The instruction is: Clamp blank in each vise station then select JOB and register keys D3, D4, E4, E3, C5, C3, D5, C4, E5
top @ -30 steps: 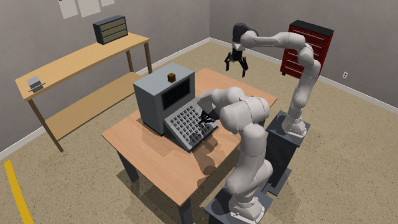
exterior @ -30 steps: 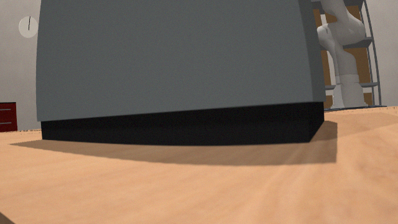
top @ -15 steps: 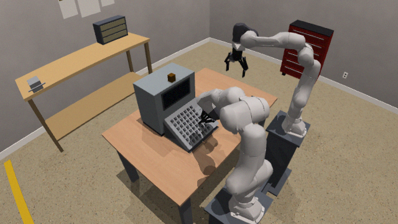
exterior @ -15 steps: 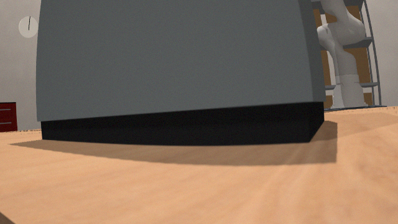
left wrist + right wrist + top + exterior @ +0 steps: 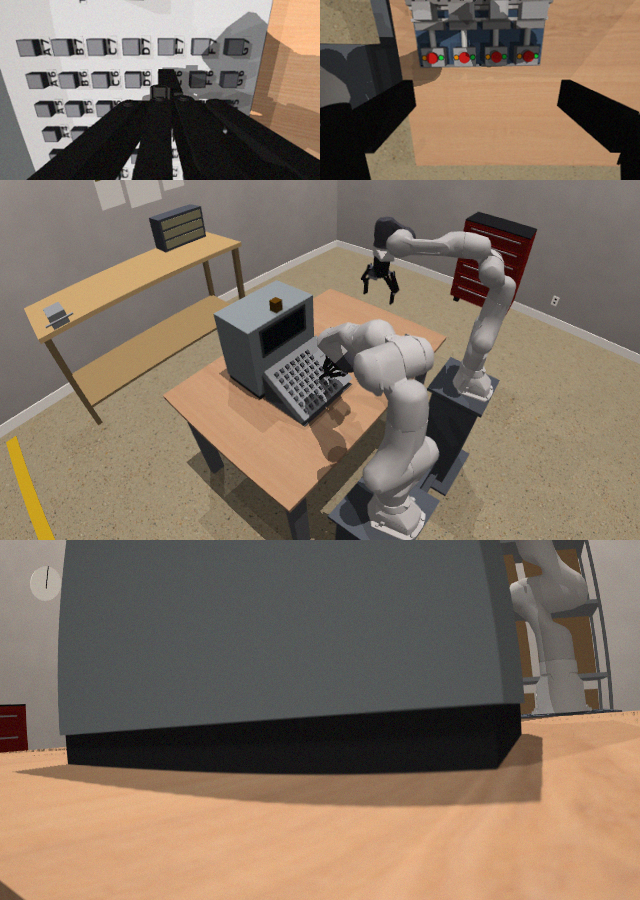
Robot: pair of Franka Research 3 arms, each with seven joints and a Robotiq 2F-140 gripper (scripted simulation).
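Note:
My left gripper point(image 5: 331, 370) point(image 5: 166, 81) is shut and empty. Its tips are over key E6 of the keypad point(image 5: 121, 20), hiding most of that key; contact cannot be told. Keys D6 point(image 5: 133, 79) and E7 point(image 5: 166, 47) show beside it; the lower rows are partly hidden. My right gripper point(image 5: 379, 296) point(image 5: 486, 92) is open and empty, high above the table. Four vise stations with red knobs point(image 5: 432, 58) point(image 5: 464, 57) point(image 5: 496, 57) point(image 5: 528, 56) lie at the top of the right wrist view; their jaws are cut off and blanks cannot be told. The lamp point(image 5: 276, 304) looks dull brown. The selector is not visible.
The cabinet point(image 5: 240, 345) point(image 5: 280, 640) stands on the table point(image 5: 250, 450) point(image 5: 300, 850) behind the keypad, with a dark screen point(image 5: 284, 330). The left arm blocks the top view of the vises. A workbench point(image 5: 125, 277) and red tool chest point(image 5: 495, 262) stand farther off.

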